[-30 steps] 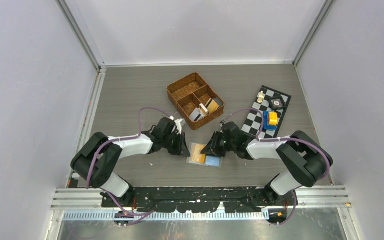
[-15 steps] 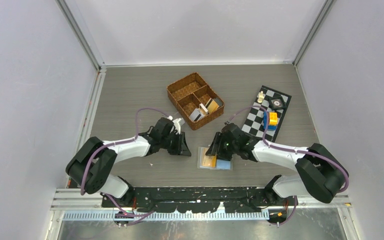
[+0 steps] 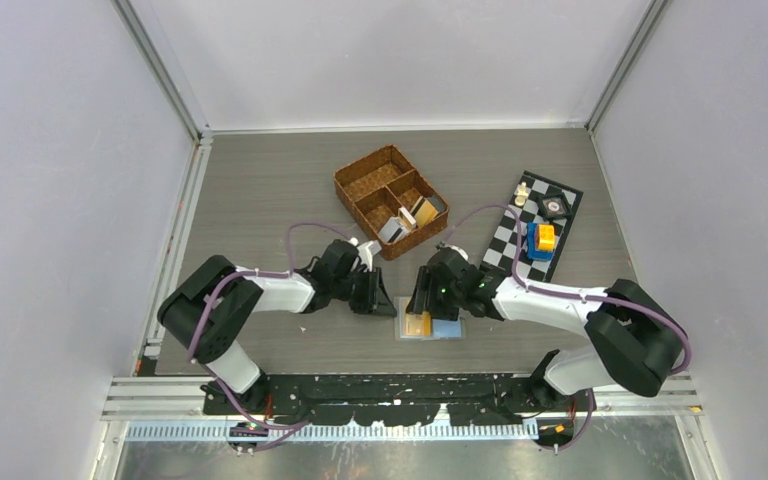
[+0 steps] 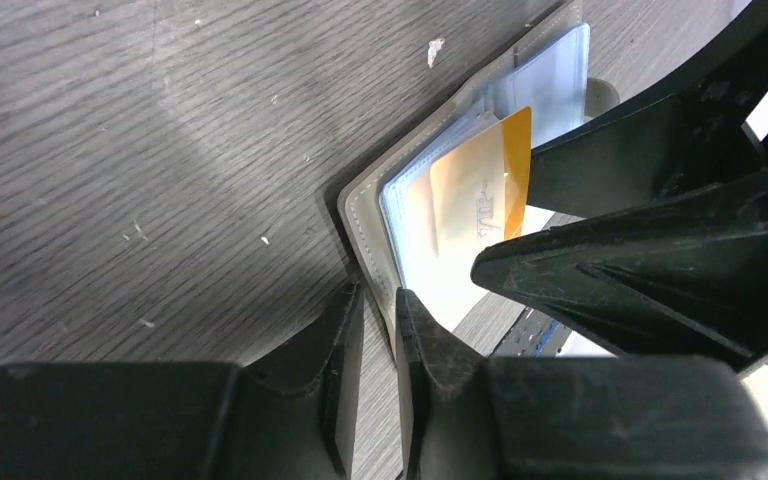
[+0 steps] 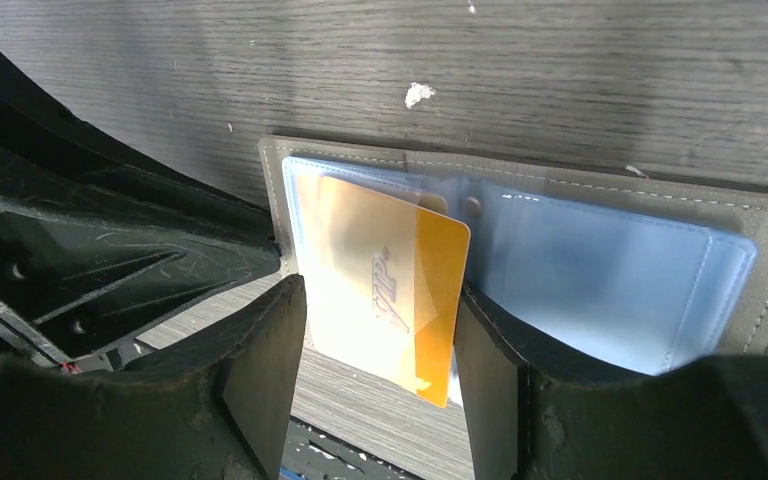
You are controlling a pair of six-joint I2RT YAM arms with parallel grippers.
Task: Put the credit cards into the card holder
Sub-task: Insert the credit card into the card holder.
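You've got L gripper closing on holder edge, lower centre, to anchor it; R gripper open, straddling half-sleeved card.

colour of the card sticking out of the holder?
Orange-gold card, clearest in right wrist view.

Top view, lower centre: wallet half covered by right gripper; cards in basket small but can be told apart by colour. Left wrist view, centre right: orange card hazy behind sleeve, lower end hidden behind right gripper's finger.
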